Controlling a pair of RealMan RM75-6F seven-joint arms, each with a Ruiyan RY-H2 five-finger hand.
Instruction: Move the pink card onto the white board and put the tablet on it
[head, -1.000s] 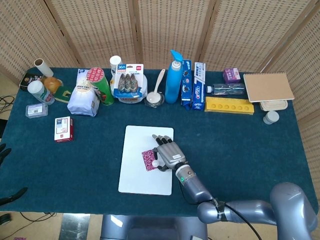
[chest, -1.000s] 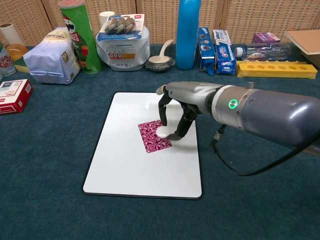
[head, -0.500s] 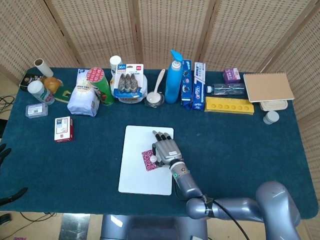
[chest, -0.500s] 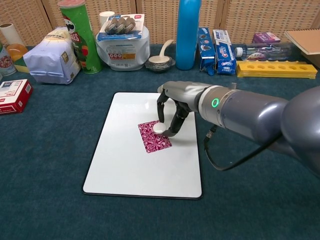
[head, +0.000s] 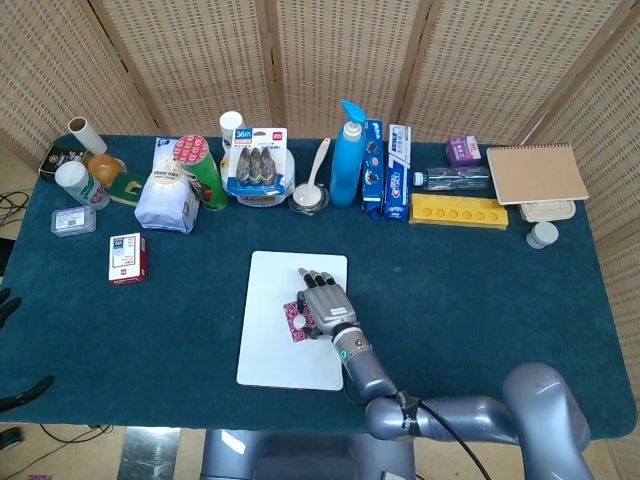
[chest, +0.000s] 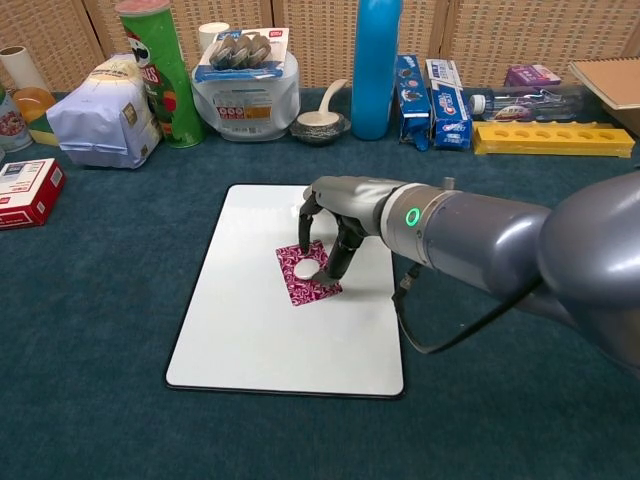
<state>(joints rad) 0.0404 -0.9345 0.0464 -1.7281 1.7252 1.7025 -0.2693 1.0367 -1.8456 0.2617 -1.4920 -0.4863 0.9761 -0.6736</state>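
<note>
1. Fingers (chest: 337, 262) of the right hand (chest: 330, 225) point down over the pink card (chest: 306, 272), bunched round a small white round tablet (chest: 305, 268) that sits on the card; from where I stand I cannot tell whether they grip the tablet or only touch it.
2. Beneath everything lies the counter (head: 480, 290), covered in dark teal cloth, with woven screens behind it.
3. Next in size comes the right arm (chest: 500, 260), grey with a green light near the wrist, reaching in from the right side over the board.
4. White board (head: 270, 350) lies flat near the front middle of the counter, its long side running away from the robot.
5. Along the back stand a tall blue bottle (head: 347, 155), a green crisp tube (head: 200, 170), a white bag (head: 166, 200) and two toothpaste boxes (head: 385, 170); a yellow tray (head: 458, 211) and a brown notebook (head: 536, 173) lie to the right.
6. A red and white box (head: 127, 258) sits alone on the left, well apart from the board.
7. Pink card rests on the board, slightly tilted, about at its middle, half hidden by the hand in the head view.
8. Left hand (head: 8, 300) shows only as dark fingers at the far left edge; its state I cannot tell.
</note>
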